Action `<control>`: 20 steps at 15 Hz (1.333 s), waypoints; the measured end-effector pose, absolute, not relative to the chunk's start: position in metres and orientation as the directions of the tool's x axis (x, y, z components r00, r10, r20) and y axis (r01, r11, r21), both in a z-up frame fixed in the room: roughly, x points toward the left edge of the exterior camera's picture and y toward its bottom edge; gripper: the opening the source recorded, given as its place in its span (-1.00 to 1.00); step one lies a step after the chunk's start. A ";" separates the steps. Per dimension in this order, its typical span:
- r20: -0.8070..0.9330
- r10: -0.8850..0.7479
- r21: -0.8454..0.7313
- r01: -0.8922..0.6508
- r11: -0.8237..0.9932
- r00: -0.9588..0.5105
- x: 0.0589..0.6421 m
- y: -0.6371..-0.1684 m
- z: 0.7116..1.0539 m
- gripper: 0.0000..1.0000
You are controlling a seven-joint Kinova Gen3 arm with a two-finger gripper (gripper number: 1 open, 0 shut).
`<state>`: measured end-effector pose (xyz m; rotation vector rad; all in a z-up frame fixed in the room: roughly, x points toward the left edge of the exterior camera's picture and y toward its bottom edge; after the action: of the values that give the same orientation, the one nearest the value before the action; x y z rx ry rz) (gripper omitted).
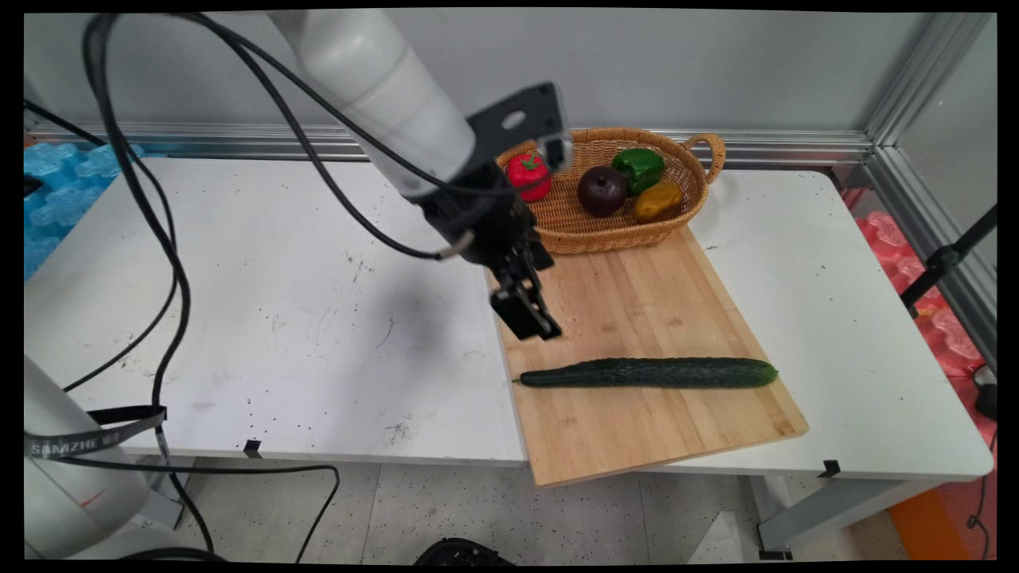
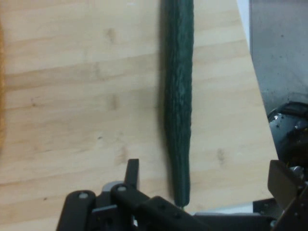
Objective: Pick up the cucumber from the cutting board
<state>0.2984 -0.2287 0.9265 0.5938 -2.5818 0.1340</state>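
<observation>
While the white table [image 1: 279, 318] fills most of the main view, what you want to look at sits right of centre: a pale bamboo cutting board [image 1: 637, 310] running from mid-frame down to the table's near edge. At the board's upper end, towards the top of the frame, stands an oval woven wicker basket [image 1: 605, 235]. A long dark-green cucumber [image 1: 649, 372] lies flat across the lower part of the board, nothing touching it.

The black two-finger gripper [image 1: 533, 322] hangs over the board's left edge, above the cucumber's left tip. In the hand view (its own sides, not the table's) you see the fingers spread wide with nothing between them but the board [image 2: 72, 96] and the cucumber's [image 2: 179, 110] near end below.

In the basket lie a red pepper [image 1: 529, 175], a dark purple round fruit [image 1: 601, 191], a green pepper [image 1: 639, 169] and a yellow-brown piece [image 1: 657, 202].
</observation>
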 end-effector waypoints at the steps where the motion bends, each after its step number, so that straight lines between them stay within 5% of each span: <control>1: 0.477 -0.388 0.012 -0.435 0.900 -0.789 0.293 -0.228 0.923 1.00; 20: 0.414 -0.414 -0.020 -0.463 0.886 -0.810 0.166 -0.295 0.806 1.00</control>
<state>0.1660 -0.2953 0.8057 0.6445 -2.6492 0.1675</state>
